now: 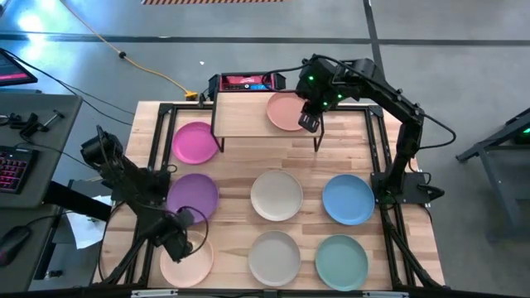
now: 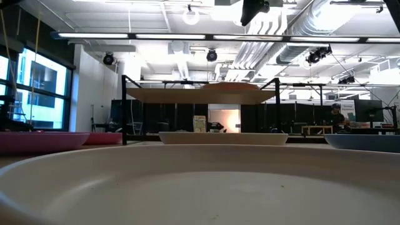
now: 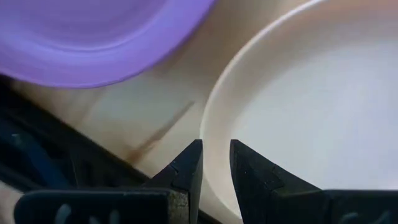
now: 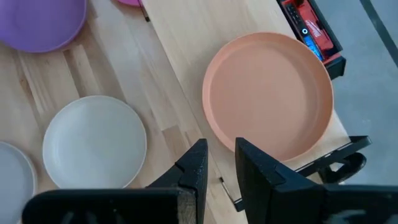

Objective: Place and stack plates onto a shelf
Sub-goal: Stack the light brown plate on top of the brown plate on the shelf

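Seen from above, a wooden bench [image 1: 290, 161] carries round matte plates spread well apart, and one peach round matte plate [image 1: 287, 111] already lies on the small light-wood shelf with black legs [image 1: 240, 114], at its right end. The plates look stiff, light and smooth, best pinched at the raised rim. The left tool [image 3: 215, 163] sits at the rim of a pale cream round plate [image 3: 311, 106], jaws narrowly parted, nothing held. The right tool [image 4: 220, 163] hovers above the shelf's front edge, narrowly parted, empty. The shelf's left half is free.
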{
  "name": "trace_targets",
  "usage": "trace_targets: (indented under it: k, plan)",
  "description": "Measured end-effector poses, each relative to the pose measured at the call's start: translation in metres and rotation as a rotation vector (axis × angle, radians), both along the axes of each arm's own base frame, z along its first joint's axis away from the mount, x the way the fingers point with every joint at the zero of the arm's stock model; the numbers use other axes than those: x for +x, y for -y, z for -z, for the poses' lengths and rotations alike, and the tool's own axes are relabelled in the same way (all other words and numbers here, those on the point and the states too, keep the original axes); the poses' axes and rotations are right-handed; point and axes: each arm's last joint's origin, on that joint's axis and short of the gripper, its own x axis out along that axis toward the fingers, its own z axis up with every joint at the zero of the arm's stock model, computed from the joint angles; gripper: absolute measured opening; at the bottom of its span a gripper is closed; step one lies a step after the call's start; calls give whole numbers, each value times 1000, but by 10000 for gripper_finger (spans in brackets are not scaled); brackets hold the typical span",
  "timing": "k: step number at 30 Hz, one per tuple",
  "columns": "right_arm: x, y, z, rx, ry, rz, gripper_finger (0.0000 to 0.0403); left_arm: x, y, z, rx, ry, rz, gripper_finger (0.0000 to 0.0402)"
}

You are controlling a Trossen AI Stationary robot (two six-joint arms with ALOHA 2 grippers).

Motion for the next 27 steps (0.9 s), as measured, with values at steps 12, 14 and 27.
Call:
trace_targets:
  k: [12, 14, 27]
  plan:
    - [0, 0, 0, -10, -5, -20, 62, -4, 0, 10, -16, 14, 5, 72]
    - [0, 0, 0, -10, -5, -20, 62, -5, 0, 14, -24, 14, 4, 72]
    - [0, 0, 0, -10, -5, -21, 62, -6, -1, 16, -35, -5, 15, 72]
